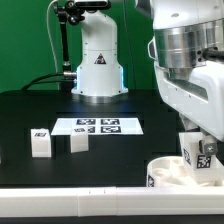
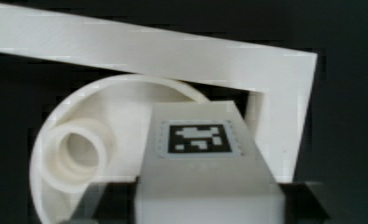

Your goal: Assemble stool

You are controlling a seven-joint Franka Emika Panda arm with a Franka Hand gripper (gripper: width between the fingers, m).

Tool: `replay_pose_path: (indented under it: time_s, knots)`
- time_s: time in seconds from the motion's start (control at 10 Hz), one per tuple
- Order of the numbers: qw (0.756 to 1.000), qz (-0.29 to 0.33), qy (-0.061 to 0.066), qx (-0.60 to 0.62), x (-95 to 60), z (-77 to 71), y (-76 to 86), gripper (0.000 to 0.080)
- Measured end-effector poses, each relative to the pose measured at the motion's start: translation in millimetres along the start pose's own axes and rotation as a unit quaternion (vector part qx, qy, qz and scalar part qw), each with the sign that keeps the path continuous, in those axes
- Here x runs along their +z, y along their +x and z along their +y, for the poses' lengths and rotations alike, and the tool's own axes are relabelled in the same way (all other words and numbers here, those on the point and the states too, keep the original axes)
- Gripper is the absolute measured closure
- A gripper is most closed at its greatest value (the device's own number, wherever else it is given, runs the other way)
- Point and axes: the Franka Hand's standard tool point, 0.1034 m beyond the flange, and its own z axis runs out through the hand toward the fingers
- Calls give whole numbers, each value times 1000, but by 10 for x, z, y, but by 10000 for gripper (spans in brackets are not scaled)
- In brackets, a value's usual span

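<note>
My gripper (image 1: 200,146) is at the exterior view's lower right, shut on a white stool leg (image 1: 197,153) with a tag. It holds the leg upright over the round white seat (image 1: 163,172), which lies at the table's front edge. In the wrist view the leg (image 2: 202,150) fills the gap between my dark fingers (image 2: 120,203), tag facing the camera, above the seat's ring (image 2: 88,140). I cannot tell whether the leg touches the seat. Two more legs (image 1: 40,143) (image 1: 78,141) stand apart at the exterior view's left.
The marker board (image 1: 98,126) lies flat mid-table in front of the robot base (image 1: 97,65). A long white L-shaped bar (image 2: 181,55) runs behind and beside the seat in the wrist view. The table's front edge is close to the seat.
</note>
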Motion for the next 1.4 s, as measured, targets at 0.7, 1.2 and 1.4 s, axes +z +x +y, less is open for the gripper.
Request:
replay_pose_path:
  time_s: [0.7,1.2,1.4]
  knots:
    - [997,-12,3,70,-51,-16,-4,379]
    - [999,-22,16,-31,-211,-46,-56,152]
    - [994,-21,17,-105,-203,-43,-55,151]
